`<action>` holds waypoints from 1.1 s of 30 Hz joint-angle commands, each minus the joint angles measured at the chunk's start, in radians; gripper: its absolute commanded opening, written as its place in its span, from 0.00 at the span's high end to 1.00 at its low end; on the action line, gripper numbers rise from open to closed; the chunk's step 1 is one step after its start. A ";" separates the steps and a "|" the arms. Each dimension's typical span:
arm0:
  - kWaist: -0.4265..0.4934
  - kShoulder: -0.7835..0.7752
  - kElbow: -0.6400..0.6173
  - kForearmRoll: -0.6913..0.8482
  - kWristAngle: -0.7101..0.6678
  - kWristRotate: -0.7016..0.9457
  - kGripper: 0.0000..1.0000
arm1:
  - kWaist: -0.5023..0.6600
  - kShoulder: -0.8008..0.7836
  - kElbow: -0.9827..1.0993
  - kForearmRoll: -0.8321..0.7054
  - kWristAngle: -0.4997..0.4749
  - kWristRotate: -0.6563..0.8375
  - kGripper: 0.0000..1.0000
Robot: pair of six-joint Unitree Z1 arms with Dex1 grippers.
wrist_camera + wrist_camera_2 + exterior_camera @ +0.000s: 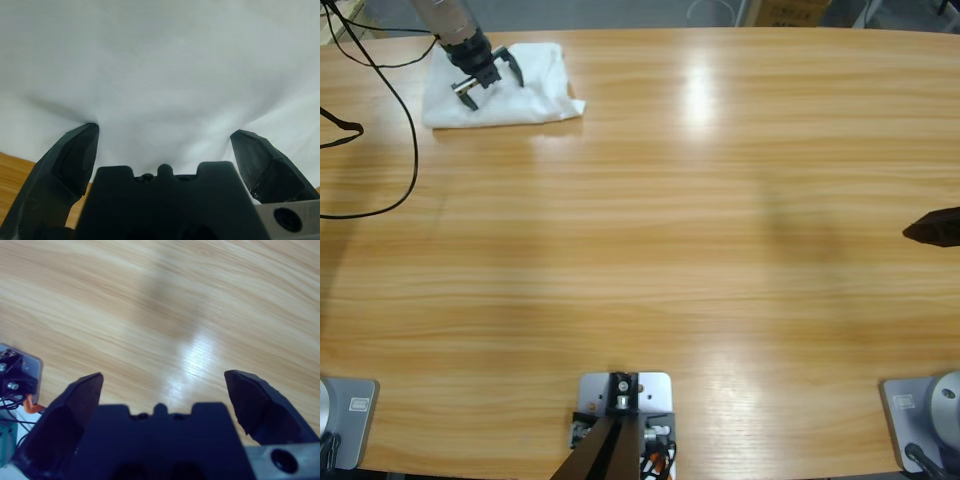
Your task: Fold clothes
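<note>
white t-shirt (510, 88) lies bundled into a rough rectangle at the table's (700, 250) far left corner, creased, one edge lifted toward the right. left gripper (488, 82) sits over the bundle, jaws spread wide, tips pressed against the cloth (165, 75) with nothing pinched between them. right gripper (934, 229) shows only as a dark tip at the right edge, well apart from the shirt; its jaws (162, 385) also wide, over bare wood (165, 305).
</note>
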 commanded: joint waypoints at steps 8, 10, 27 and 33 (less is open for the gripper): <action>-0.071 -0.045 -0.377 0.158 0.111 0.641 0.00 | 0.010 -0.027 0.049 -0.029 -0.019 0.010 0.00; -0.069 -0.067 -0.377 0.158 0.134 0.693 0.00 | 0.010 -0.025 0.052 -0.032 -0.019 0.010 0.00; -0.021 0.140 -0.402 0.105 0.050 0.776 0.00 | 0.026 0.017 0.058 -0.038 -0.016 0.010 0.00; 0.031 0.166 -0.416 0.097 0.108 0.634 0.00 | 0.027 0.030 0.058 -0.039 -0.015 0.010 0.00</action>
